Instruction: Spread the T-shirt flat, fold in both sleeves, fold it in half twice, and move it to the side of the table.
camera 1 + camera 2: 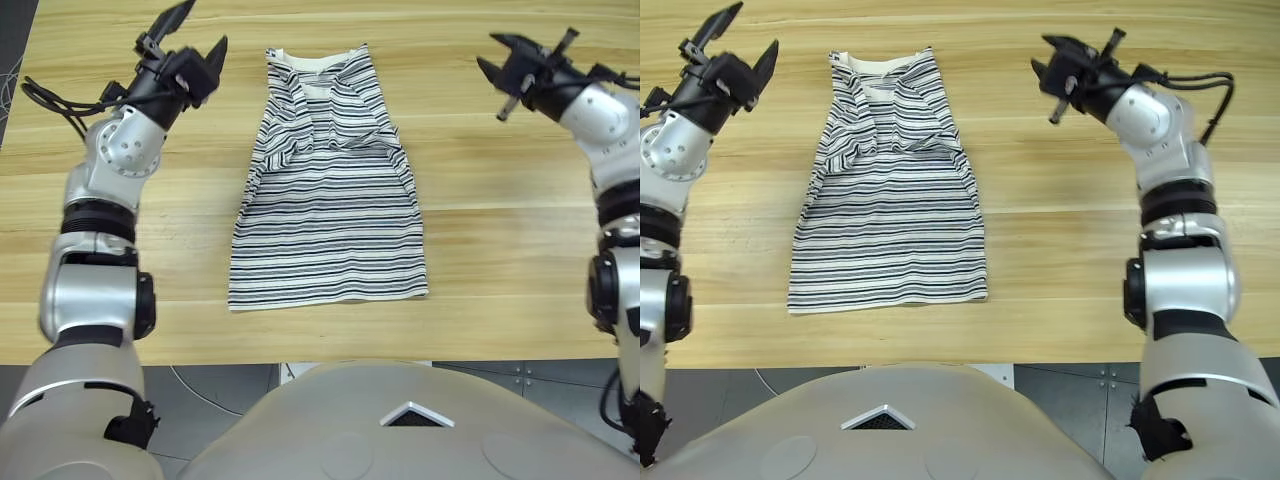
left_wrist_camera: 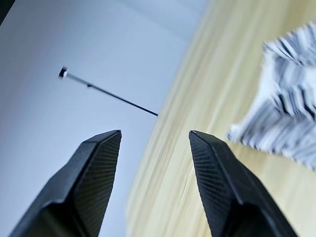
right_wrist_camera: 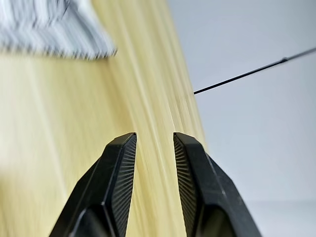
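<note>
The T-shirt (image 1: 330, 200) is found at the middle of the desk (image 1: 500, 250), laid as a narrow striped panel. Its long axis runs from the near edge of the desk to the far edge, with the collar at the far end and the hem at the near end. Both sleeves appear to be turned in already, so the first fold in half is judged to be the step in hand.

The left pincer (image 1: 203, 30) is held above the desk beside the collar's left corner, its fingers partly open and nothing gripped. The right pincer (image 1: 1045, 55) is held level with the collar but well apart from it, parted narrowly and likewise empty. The left arm is therefore the nearer. Both arms are extended forward, the pincers pointing towards the far edge of the desk.
</note>
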Motion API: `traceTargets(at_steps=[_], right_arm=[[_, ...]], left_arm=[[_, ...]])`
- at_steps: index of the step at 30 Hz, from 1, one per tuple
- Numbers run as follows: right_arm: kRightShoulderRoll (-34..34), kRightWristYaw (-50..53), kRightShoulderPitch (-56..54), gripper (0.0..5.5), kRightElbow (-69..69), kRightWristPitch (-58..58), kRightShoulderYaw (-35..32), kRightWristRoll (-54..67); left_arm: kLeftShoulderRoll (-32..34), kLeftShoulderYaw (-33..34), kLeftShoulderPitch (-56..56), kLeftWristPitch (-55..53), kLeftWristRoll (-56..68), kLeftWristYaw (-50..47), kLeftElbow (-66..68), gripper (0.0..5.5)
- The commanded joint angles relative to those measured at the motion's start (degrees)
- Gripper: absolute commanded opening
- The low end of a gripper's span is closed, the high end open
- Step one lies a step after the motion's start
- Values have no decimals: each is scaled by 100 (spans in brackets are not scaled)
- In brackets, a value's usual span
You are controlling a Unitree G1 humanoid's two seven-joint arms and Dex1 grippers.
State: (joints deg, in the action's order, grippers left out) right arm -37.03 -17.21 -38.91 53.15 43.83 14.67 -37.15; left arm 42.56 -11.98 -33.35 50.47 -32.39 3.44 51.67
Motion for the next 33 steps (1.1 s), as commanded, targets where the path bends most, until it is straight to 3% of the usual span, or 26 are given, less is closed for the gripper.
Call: traceTargets(at_steps=[1, 5, 13, 20, 24, 33], right_arm=[[-1237, 3083, 299, 138, -1866, 628, 2350, -3820], [-1805, 4966, 425, 138, -2177, 166, 3103, -5117], [-2178, 6131, 709, 138, -2570, 242, 3846, -5734], [-2484, 5652, 1251, 138, -3530, 769, 3873, -5222], [-2687, 5293, 1568, 138, -4095, 958, 3731, -4914], [-2574, 5049, 1718, 138, -4231, 1052, 3653, -4952]], left_arm=[[1941, -815, 919, 1603, -2799, -725, -2477, 257], [2460, -823, 1148, 1659, -3500, -1138, -3029, 257], [3290, -1243, 1701, 1628, -4844, -2256, -3440, 257], [3656, -1697, 1944, 1763, -5149, -3005, -3206, 257], [3621, -2011, 2426, 1932, -5021, -3044, -3220, 257], [3448, -1939, 2633, 2022, -4377, -2715, -3580, 257]])
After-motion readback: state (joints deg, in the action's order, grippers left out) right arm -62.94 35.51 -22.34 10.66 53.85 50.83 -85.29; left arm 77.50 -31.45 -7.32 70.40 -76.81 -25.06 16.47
